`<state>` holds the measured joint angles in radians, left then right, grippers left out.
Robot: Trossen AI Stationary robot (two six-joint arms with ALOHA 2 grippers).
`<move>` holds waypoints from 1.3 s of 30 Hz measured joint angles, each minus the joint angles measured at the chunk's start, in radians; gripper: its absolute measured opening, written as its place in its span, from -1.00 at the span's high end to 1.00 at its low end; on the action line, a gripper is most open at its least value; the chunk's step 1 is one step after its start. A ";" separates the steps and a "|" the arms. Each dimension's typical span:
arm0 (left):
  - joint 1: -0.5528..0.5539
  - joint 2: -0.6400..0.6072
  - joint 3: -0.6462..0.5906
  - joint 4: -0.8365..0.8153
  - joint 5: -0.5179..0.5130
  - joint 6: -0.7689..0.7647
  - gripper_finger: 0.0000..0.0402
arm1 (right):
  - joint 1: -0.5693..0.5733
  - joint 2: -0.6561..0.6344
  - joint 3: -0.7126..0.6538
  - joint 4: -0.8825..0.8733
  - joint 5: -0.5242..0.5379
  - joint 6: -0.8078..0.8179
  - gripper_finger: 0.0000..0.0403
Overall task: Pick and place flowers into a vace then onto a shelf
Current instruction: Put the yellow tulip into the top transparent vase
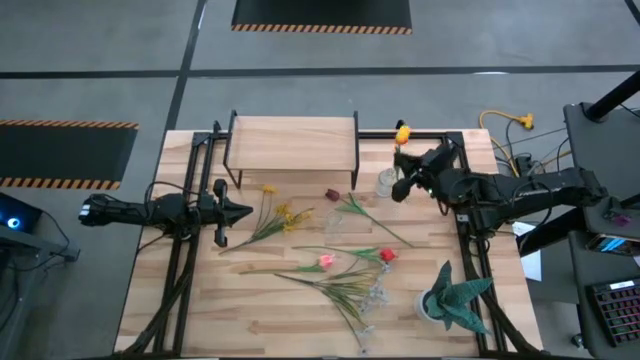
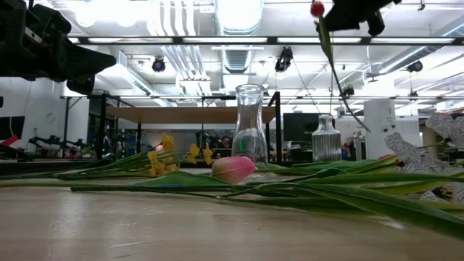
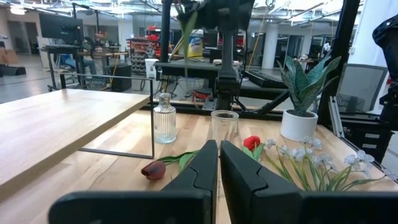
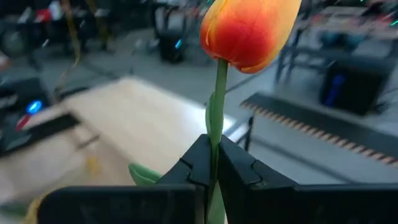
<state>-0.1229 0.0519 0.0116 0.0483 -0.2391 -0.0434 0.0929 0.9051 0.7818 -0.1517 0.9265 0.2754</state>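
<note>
My right gripper [image 1: 408,165] is high over the table's far right, beside the shelf [image 1: 293,140], shut on an orange-yellow tulip [image 4: 249,31]. A ribbed glass vase [image 1: 387,182] stands just below it, and a plain clear vase [image 2: 250,134] stands nearer the middle. More flowers lie flat on the tabletop: yellow [image 1: 275,215], maroon [image 1: 332,195], pink [image 1: 325,261], red [image 1: 387,255] and white [image 1: 370,300]. My left gripper [image 1: 245,212] is shut and level at the left, pointing toward the flowers and holding nothing. My right gripper pinches the tulip's green stem [image 4: 214,134] between its two fingers, a short way below the blossom. The flower is lifted clear of the table. Its blossom [image 2: 317,9] stands just past the fingertips, and the long stem [image 2: 341,87] slants down below the gripper.
A teal spiky potted plant [image 1: 450,300] stands at the near right corner. Black frame rails [image 1: 180,270] run along the table's left and right sides. Cables [image 1: 505,125] lie beyond the far right corner.
</note>
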 joint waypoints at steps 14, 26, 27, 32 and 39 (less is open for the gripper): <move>0.000 0.000 0.000 0.000 0.000 0.000 0.99 | -0.104 0.077 0.000 0.433 0.119 -0.220 0.94; 0.000 0.000 0.000 0.000 0.000 0.000 0.99 | -0.148 0.129 0.000 0.495 0.112 -0.210 0.94; 0.000 0.000 0.000 0.000 0.000 0.000 0.99 | -0.151 0.129 0.000 0.506 0.112 -0.213 0.94; 0.000 0.000 0.000 0.000 0.001 0.000 0.99 | -0.158 0.118 0.000 0.540 0.097 -0.239 0.94; 0.000 0.000 0.000 0.000 0.001 0.000 0.99 | -0.158 0.125 0.000 0.540 0.089 -0.234 0.94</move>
<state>-0.1230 0.0517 0.0116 0.0483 -0.2386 -0.0433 -0.0647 1.0301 0.7815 0.3883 1.0155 0.0413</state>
